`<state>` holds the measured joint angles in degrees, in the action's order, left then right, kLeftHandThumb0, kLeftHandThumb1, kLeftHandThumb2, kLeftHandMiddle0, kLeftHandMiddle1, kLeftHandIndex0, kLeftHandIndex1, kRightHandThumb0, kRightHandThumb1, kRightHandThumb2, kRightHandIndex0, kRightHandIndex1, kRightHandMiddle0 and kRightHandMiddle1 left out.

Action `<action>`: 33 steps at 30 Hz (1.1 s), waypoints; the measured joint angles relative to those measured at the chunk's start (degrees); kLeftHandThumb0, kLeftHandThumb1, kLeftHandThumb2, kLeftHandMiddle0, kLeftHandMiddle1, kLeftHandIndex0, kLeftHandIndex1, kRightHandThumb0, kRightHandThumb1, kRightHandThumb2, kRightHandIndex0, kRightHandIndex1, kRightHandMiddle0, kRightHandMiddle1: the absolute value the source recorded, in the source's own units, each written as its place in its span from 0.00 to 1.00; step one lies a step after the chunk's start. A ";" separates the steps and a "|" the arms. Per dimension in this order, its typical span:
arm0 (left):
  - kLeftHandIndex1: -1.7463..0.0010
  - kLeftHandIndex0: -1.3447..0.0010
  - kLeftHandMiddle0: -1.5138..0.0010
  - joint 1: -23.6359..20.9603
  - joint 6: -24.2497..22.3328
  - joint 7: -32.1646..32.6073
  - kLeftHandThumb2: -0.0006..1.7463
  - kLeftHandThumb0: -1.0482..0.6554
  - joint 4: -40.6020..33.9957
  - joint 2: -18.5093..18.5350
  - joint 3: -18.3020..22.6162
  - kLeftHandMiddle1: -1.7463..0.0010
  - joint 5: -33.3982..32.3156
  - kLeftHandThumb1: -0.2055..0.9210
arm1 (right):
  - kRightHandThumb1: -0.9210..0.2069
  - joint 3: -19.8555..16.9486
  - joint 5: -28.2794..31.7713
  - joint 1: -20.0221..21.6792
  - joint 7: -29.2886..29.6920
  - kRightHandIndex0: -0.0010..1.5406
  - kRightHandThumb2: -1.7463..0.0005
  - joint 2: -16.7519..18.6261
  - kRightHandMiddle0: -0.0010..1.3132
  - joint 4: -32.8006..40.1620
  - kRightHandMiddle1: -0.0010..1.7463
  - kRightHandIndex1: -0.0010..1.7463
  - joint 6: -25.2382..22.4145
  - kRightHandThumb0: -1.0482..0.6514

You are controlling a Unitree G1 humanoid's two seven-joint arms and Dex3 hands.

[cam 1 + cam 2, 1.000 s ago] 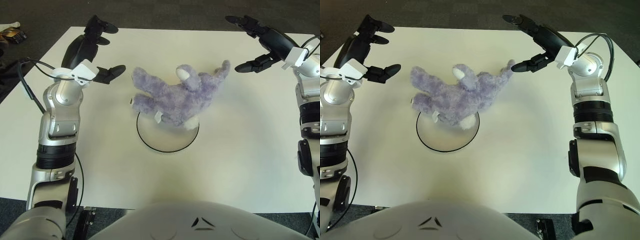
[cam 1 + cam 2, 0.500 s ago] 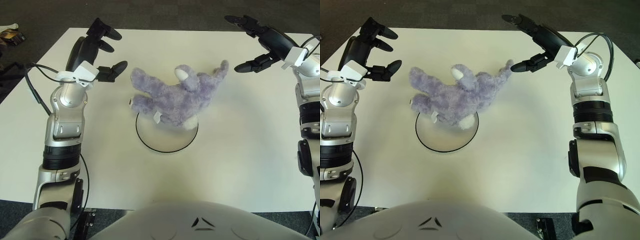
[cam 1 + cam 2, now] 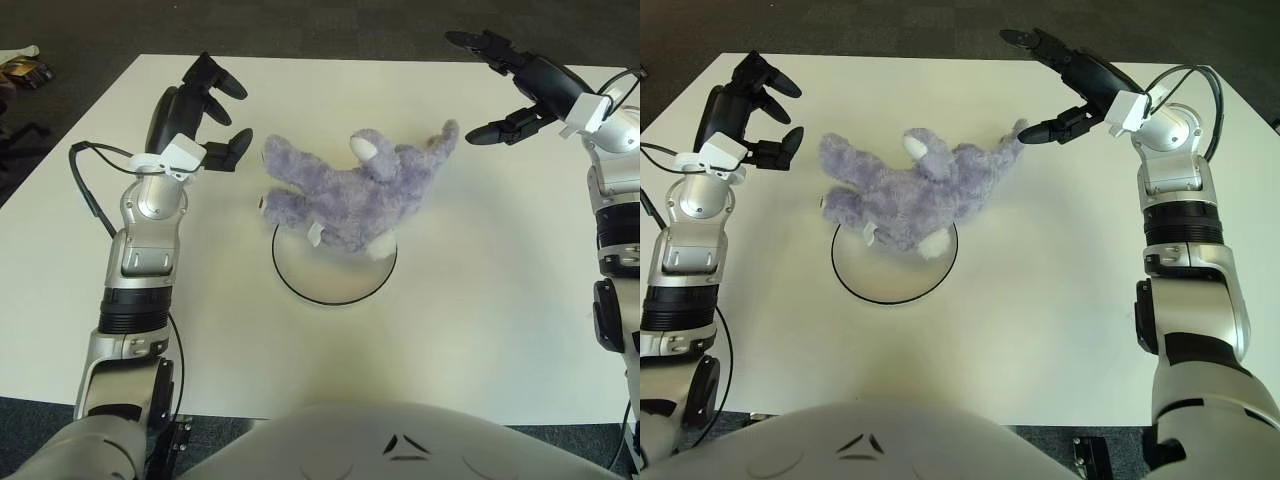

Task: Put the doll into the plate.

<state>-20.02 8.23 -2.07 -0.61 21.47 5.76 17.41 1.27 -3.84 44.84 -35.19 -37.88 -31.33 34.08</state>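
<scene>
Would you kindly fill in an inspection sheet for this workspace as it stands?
Surface: white table.
Job's things: purple doll lies partly over the far rim of the plate, mostly off it.
Clutter: nothing seen on the table.
Hands: left hand mostly closed, left of the doll; right hand open, right of it; neither touches it.
Cables: black cable beside the left arm; another loops at the right wrist.
Surroundings: dark carpet; small object at far left on the floor.
</scene>
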 measured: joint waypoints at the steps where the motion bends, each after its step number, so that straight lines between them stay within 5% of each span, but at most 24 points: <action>1: 0.05 0.68 0.55 -0.07 0.94 0.24 0.78 0.61 1.56 -0.21 -0.14 0.00 -0.28 0.42 | 0.18 0.01 -0.01 0.00 0.05 0.00 0.75 0.03 0.00 0.04 0.09 0.00 -0.01 0.05; 21: 0.00 0.62 0.65 -0.36 3.48 0.71 0.78 0.61 10.68 -4.88 -0.83 0.00 -7.18 0.43 | 0.18 0.26 -0.26 0.00 0.55 0.00 0.75 0.27 0.00 0.59 0.09 0.00 -0.44 0.05; 24: 0.00 0.62 0.65 -0.34 3.46 0.74 0.78 0.61 10.91 -5.45 -0.81 0.00 -7.70 0.43 | 0.40 -1.88 1.43 -1.73 4.44 0.26 0.46 2.96 0.24 1.68 0.70 0.59 -1.78 0.43; 27: 0.00 0.62 0.65 -0.34 3.37 0.73 0.79 0.61 11.00 -6.00 -0.57 0.00 -8.67 0.43 | 0.47 -5.54 5.10 -5.26 12.16 0.36 0.36 9.17 0.33 3.12 0.90 0.76 -3.88 0.55; 33: 0.00 0.64 0.67 -0.37 0.83 0.93 0.76 0.61 11.18 -10.49 1.25 0.00 -15.30 0.46 | 0.54 -11.30 11.91 -13.49 25.18 0.42 0.30 22.84 0.39 1.57 0.99 0.82 -7.97 0.61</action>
<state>-20.39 9.06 -1.14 10.57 10.98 7.00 2.11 -10.02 8.07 31.35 -10.01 -15.05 -29.76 26.11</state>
